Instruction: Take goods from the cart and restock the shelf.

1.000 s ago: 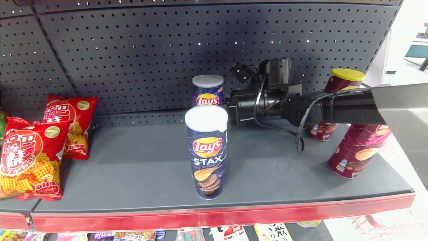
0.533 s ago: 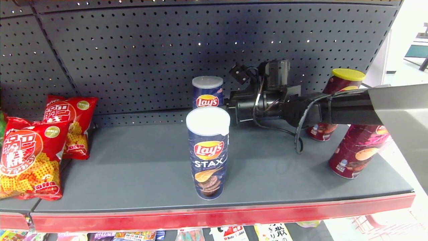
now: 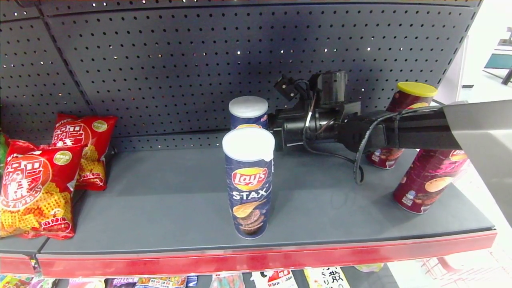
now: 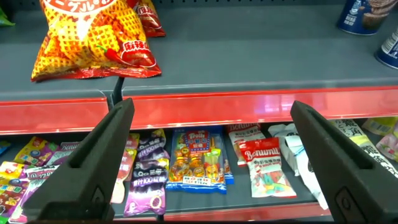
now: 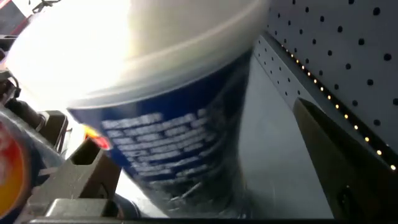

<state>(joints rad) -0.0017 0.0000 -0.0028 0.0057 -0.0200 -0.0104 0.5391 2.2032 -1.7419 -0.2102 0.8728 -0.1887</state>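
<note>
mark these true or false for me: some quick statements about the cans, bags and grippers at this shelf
1. The rear blue can is directly behind the front blue can on the shelf. True.
2. The rear maroon can has a white lid. False: its lid is yellow.
3. The red snack bags sit at the right end of the shelf. False: they are at the left end.
4. The left gripper is open and holds nothing. True.
5. The right gripper is at the rear blue can. True.
</note>
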